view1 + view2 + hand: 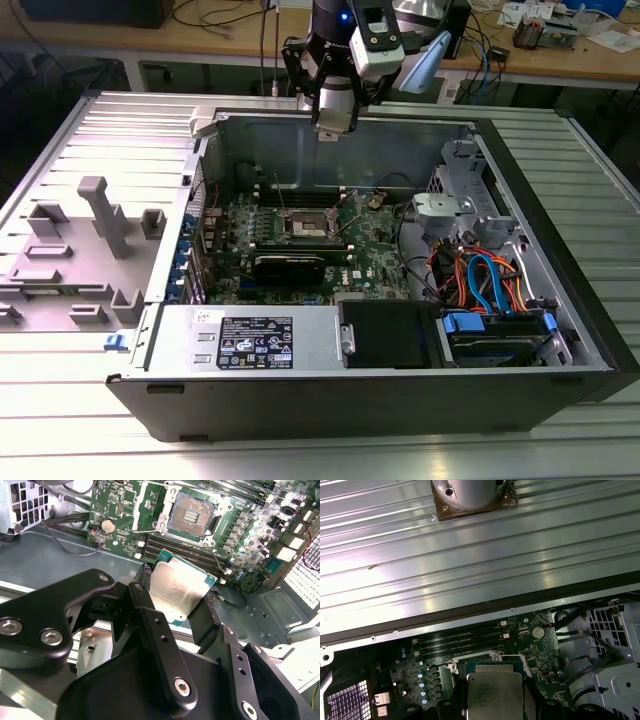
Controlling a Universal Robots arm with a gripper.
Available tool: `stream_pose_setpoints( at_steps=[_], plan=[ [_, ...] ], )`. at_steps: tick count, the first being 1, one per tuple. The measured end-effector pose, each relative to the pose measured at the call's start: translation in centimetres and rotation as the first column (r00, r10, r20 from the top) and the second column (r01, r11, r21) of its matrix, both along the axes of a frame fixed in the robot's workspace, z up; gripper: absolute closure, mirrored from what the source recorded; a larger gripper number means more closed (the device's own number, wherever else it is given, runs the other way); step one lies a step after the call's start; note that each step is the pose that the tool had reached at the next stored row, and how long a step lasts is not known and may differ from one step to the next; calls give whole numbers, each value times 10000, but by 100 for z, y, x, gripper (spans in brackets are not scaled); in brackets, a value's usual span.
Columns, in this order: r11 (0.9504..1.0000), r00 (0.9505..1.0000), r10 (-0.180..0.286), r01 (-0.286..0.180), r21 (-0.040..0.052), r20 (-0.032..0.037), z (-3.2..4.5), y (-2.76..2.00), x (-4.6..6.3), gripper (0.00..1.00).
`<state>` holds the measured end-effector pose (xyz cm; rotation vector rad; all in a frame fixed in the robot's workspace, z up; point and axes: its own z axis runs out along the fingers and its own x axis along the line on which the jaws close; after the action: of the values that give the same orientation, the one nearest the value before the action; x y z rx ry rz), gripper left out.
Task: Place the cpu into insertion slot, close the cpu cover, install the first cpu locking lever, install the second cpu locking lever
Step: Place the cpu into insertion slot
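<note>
My gripper [330,128] hangs above the back wall of the open computer case [420,135], shut on the cpu [177,587]. The cpu [494,692] is a silver-topped square chip with a green edge, clamped between the two black fingers [145,610] by its sides. The insertion slot [192,515] lies uncovered on the green motherboard [375,240], below and ahead of the chip. Its dark contact field shows. The cpu cover [146,502] is swung open beside the insertion slot [310,228]. Thin locking levers [281,198] stand raised near it.
Long black memory slots [190,550] run between the cpu and the socket. A drive bay with orange and blue cables [480,280] fills the exterior view's right of the case. A labelled power supply [250,340] sits at the front. Grey moulded fixtures [95,230] lie outside.
</note>
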<state>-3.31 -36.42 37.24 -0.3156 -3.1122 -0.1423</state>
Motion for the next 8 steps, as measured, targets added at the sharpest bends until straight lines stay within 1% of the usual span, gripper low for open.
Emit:
stream_pose_setpoints(
  at_steps=[3,8],
  plan=[
    [10000,10000,-14,14,0,0,0,0,0,45],
    [9996,9996,-265,265,0,-1,-4,-1,0,45]
  ],
)
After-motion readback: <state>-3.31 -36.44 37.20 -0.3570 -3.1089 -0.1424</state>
